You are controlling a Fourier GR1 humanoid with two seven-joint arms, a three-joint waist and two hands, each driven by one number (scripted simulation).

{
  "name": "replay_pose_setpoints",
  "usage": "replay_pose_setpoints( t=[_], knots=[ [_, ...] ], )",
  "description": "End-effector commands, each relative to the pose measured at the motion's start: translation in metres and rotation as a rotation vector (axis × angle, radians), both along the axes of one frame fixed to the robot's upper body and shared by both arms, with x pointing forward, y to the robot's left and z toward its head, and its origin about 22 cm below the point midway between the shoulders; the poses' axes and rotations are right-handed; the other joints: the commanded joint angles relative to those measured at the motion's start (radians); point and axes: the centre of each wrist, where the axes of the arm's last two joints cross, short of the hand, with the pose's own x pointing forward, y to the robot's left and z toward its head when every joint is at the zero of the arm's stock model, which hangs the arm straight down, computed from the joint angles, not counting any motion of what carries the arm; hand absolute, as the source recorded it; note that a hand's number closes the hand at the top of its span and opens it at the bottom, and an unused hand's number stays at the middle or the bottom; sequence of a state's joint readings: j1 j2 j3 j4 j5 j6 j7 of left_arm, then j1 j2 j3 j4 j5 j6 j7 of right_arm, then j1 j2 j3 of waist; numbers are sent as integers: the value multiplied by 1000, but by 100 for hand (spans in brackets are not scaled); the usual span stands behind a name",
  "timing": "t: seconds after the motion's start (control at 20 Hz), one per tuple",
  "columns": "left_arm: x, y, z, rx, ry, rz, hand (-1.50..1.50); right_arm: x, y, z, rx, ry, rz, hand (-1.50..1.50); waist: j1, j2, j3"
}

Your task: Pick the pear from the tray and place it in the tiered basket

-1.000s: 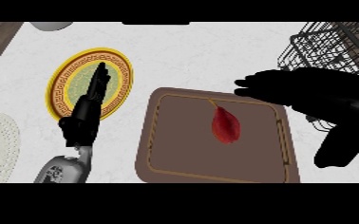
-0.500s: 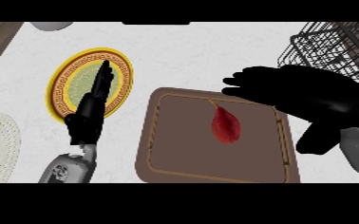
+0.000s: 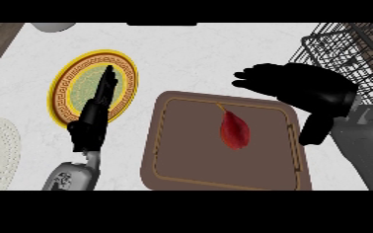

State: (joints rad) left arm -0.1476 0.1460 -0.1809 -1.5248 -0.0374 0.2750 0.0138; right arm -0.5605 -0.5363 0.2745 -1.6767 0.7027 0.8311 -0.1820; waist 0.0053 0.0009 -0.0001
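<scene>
Right hand [image 3: 306, 86] has shifted left above one tray [image 3: 182, 168], one pear [image 3: 235, 131].

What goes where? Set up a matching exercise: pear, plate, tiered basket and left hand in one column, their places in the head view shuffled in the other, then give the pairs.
Things:
1. pear
2. plate
3. tiered basket
4. left hand

Places:
A. upper right corner of the counter
B. over the plate, fingers straight
C. lying on the brown tray
D. on the counter, left of the tray

Pairs: 1-C, 2-D, 3-A, 4-B
</scene>
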Motion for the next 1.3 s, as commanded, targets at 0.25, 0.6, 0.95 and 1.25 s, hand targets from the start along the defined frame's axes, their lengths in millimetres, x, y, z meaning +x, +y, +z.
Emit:
replay_pose_setpoints(
  t=[0.25,0.6,0.95,1.25],
  knots=[
    [18,-10,4,11,5,1,0,21,-3,-34,6,66,12,-150,0,1,0],
    [-13,-1,15,-6,0,-6,0,5,8,-30,2,89,51,-150,-1,-2,0],
    [-26,0,-1,-7,-3,2,0,13,20,-31,14,115,47,-150,1,-2,0],
    [-12,-21,-5,18,-6,-14,0,22,31,-77,-14,119,39,-150,2,0,0]
  ],
)
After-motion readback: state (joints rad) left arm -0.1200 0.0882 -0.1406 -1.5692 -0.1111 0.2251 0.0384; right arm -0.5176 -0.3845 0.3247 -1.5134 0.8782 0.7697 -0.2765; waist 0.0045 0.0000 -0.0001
